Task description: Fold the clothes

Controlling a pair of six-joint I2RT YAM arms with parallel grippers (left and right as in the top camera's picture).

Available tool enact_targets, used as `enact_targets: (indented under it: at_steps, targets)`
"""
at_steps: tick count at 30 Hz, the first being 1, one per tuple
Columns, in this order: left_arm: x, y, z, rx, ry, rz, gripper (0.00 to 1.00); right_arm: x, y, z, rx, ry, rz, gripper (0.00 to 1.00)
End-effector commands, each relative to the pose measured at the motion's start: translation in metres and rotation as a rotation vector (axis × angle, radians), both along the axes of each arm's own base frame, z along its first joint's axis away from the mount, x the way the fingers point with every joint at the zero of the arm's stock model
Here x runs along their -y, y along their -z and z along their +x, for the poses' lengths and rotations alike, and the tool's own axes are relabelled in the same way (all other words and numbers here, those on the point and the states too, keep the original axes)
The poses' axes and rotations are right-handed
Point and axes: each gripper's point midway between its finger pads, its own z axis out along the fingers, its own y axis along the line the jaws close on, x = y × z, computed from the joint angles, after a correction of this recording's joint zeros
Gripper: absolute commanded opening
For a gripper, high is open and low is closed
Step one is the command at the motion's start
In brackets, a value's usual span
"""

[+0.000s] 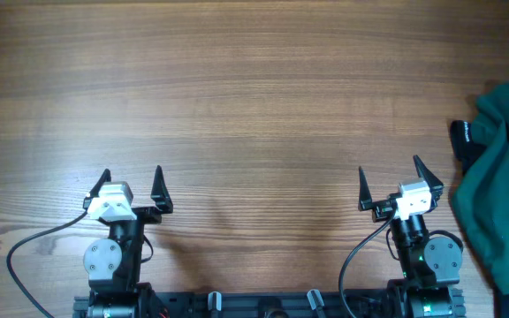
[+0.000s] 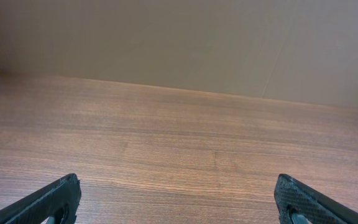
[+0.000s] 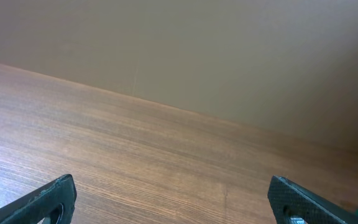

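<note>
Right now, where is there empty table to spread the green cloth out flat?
The brown wooden table is bare across its middle and left, from the open left gripper and open right gripper to the far edge. It is crowded only at the right edge, where the crumpled dark green fabric garment lies against a black cloth.

No text, label, brand, number or sign can be read in any of the 3 views. The nearest thing to print is at the right edge of the overhead view. There a black garment [image 1: 462,141], lying against the dark green garment [image 1: 502,194], carries a few tiny white marks near its upper end. They are too small and blurred to tell whether they are letters, figures or only a pattern.
</note>
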Motion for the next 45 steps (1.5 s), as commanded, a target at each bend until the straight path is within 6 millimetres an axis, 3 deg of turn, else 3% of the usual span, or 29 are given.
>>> enact_targets:
  at_steps: [1,20,26,29,31,34,39,45]
  targets:
    - [-0.002,0.001,0.0,0.0,-0.01,0.02,1.0,-0.002,-0.001,0.0,0.005,-0.012,-0.005,1.0]
    - [-0.002,0.001,0.0,-0.001,-0.01,0.02,1.0,-0.001,-0.001,0.0,0.005,-0.009,-0.004,1.0]
    - [-0.002,0.001,0.0,-0.001,-0.01,0.02,1.0,0.001,-0.003,0.0,0.029,0.002,-0.108,1.0]
    - [-0.002,0.001,0.0,0.0,-0.01,0.02,1.0,-0.017,-0.01,-0.004,0.059,-0.102,-0.091,1.0]
    - [-0.002,0.001,0.0,-0.001,-0.01,0.02,1.0,-0.024,-0.024,-0.007,0.094,-0.143,0.007,1.0]
    - [-0.002,0.001,0.0,-0.001,-0.01,0.02,1.0,-0.01,-0.054,-0.009,0.136,-0.071,0.119,1.0]
    - [-0.002,0.001,0.0,0.0,-0.01,0.02,1.0,0.0,-0.145,-0.021,0.227,-0.034,0.216,1.0]
    - [-0.002,0.001,0.0,-0.001,-0.01,0.02,1.0,0.037,-0.219,0.016,-0.091,0.227,0.187,1.0]
